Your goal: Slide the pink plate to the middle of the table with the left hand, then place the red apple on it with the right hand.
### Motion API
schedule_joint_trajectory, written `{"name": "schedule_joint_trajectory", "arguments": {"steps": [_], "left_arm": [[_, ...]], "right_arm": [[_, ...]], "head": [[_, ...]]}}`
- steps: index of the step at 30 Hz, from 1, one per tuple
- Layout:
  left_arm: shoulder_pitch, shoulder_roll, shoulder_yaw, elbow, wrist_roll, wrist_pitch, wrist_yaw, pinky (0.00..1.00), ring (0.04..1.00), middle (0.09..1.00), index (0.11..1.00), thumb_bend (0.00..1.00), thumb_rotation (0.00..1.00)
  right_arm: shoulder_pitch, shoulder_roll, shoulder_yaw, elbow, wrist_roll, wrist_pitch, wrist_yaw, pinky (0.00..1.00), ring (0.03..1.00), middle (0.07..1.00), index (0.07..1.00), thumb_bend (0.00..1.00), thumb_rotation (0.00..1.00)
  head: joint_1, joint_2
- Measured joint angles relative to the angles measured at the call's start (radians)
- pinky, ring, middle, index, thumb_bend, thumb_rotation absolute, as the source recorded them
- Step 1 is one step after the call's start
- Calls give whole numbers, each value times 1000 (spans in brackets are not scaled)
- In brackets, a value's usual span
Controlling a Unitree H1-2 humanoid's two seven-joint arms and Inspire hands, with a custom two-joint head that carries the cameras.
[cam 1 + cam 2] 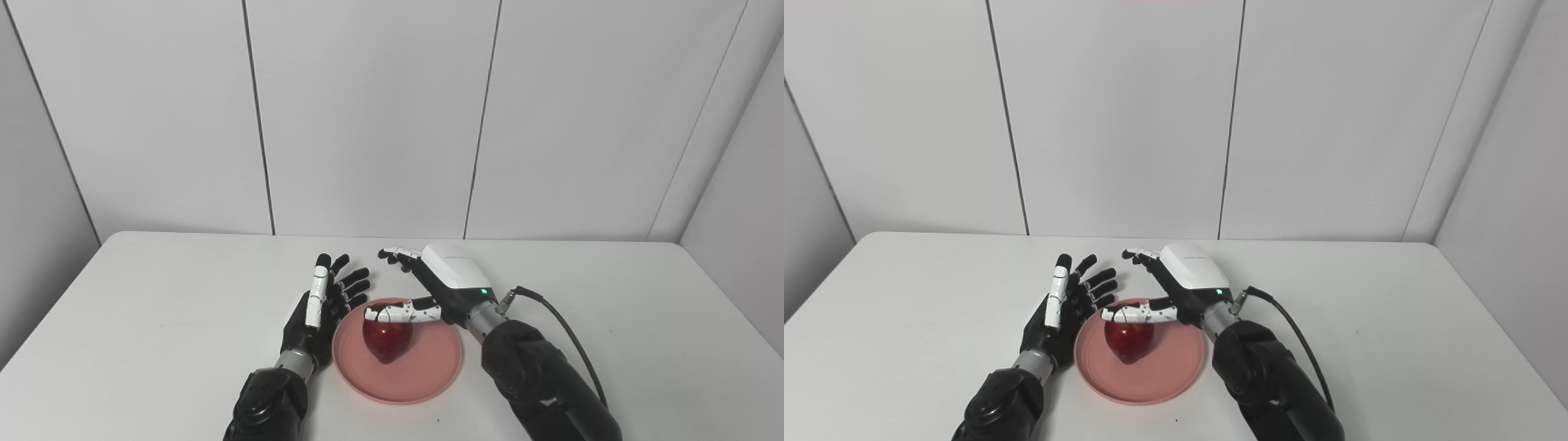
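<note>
The plate is sitting on the white worktop, near its middle. The apple is resting on the plate, toward its far-left part. The right robot hand is hovering over the plate's far rim, fingers spread and holding nothing (thumb just above the apple). The left robot hand is standing just beside the plate's left rim, open, palm toward the plate.
</note>
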Motion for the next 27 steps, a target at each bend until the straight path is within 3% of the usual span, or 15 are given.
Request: {"name": "schedule_joint_trajectory", "arguments": {"steps": [3,5,8,11,13,15,19,27], "left_arm": [[7,-8,-3,0,23,-30,27,917,902,891,941,660,975],[14,-22,1,1,34,-58,51,953,919,907,952,661,978],[22,-37,-2,3,74,-100,96,994,968,961,978,676,999],[28,-38,-15,8,110,-129,116,1000,997,996,998,724,1000],[32,-39,-19,10,129,-146,128,1000,1000,999,1000,742,1000],[36,-40,-25,13,153,-166,141,1000,1000,1000,1000,735,1000],[50,-39,-42,1,218,-182,185,1000,1000,1000,1000,767,1000],[61,-43,-61,-16,259,-178,215,1000,1000,1000,1000,720,1000]], "right_arm": [[13,36,-59,0,98,3,6,640,775,842,859,1000,999],[23,69,-114,1,184,12,9,750,852,871,857,1000,1000],[35,119,-209,1,326,20,4,782,875,892,876,1000,1000],[45,142,-260,1,398,23,-14,824,897,907,903,993,1000],[53,144,-272,1,421,30,-25,950,956,936,927,966,1000],[55,144,-277,1,430,56,-33,987,989,966,937,974,1000],[57,154,-293,-2,449,124,-53,1000,1000,999,946,988,1000],[82,176,-335,35,505,113,-143,1000,1000,1000,987,932,1000]], "head": [[0,0],[2,0],[2,0],[2,0],[5,-2],[5,-2],[3,0],[0,0]]}}
